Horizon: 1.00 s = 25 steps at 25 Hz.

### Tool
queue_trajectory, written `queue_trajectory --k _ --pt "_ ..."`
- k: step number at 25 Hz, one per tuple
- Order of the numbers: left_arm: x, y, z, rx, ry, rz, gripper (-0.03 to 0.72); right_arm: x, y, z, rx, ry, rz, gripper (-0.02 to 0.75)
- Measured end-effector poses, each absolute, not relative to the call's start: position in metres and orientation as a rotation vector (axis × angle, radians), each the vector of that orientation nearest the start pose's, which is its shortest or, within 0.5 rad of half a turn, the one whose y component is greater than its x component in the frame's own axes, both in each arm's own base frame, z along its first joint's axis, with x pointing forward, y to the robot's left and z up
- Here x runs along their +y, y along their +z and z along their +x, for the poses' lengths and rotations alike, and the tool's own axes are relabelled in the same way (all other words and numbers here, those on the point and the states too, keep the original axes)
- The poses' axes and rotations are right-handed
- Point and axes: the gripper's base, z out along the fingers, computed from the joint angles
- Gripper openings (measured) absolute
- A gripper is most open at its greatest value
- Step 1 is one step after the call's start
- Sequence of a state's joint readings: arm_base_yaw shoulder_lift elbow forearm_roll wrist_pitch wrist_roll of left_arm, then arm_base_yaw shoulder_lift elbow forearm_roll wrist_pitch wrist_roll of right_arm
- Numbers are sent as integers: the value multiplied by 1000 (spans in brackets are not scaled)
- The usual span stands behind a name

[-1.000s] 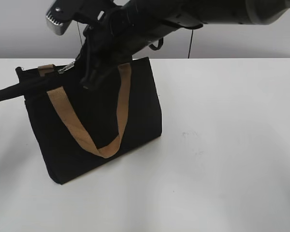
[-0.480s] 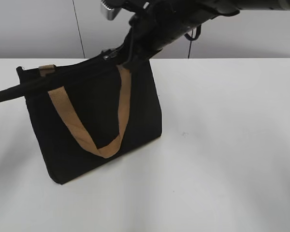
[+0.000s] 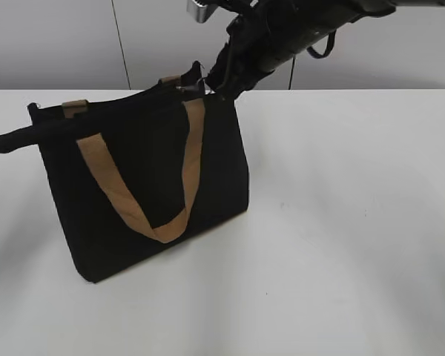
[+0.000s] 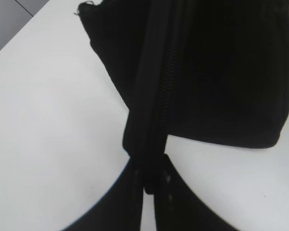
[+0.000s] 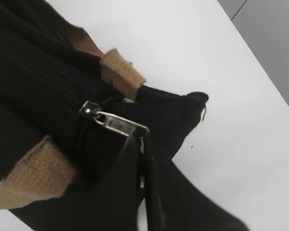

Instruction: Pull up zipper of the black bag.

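Now my right gripper, clamped on the zipper pull, has run it nearly to the bag end; left gripper pinches the opposite corner. Almost closed.

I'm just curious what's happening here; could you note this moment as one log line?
left claw: shut on black bag end | right claw: shut on zipper pull | pull near far end

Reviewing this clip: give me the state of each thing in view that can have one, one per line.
black bag: upright on the table, left end tab pinched.
zipper: teeth meshed up to the slider, near the bag's right end.
zipper pull: gripped, stretched out from the slider.
left pincer: shut on the bag's end tab.
right pincer: shut on the pull.
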<state>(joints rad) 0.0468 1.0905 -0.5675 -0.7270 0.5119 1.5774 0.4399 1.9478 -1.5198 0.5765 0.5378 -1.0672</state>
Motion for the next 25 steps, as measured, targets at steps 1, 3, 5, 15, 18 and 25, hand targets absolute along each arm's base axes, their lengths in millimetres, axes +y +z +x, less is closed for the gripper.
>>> queue_trajectory --k 1,3,5,15,18,25 --pt "-21 242 199 2060 64 1115 52 211 246 392 1995 271 -1239 71" --pt "-21 242 200 2061 58 1103 130 205 251 394 1978 233 -1228 221" --pt "-21 243 200 2062 44 1081 275 201 258 396 1960 209 -1208 368" --pt "-22 248 204 2056 0 935 605 194 292 384 1897 203 -1195 526" --pt "-28 246 200 2067 -88 954 565 190 298 373 1888 222 -1310 526" --pt "-30 244 194 2121 -144 1026 484 152 312 355 1906 180 -1582 517"
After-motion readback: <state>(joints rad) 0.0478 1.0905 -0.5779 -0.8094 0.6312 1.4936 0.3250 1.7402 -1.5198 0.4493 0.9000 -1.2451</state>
